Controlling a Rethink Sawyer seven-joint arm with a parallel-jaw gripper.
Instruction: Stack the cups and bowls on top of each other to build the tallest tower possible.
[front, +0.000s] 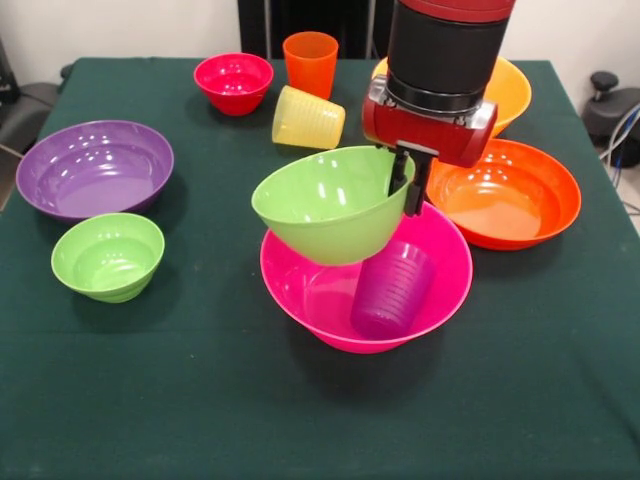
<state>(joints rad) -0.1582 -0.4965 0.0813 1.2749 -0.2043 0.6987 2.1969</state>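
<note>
Bowls lie scattered on a dark green cloth covering the table (200, 400). We note the pink bowl (300, 290) near centre with the purple cup (392, 290) on its side inside it. The gripper (408, 185) pinches the rim of the medium green bowl (325, 205), held tilted above the pink bowl. The orange-red bowl (510, 195) sits just beside it, the yellow-orange bowl (505, 90) behind the arm. The purple bowl (95, 168) and small green bowl (107, 256) sit together, apart from the rest. The red bowl (233, 82), orange cup (310, 62) and tipped yellow cup (307, 118) stand toward the far edge. We see a pale wall (120, 25) beyond
</note>
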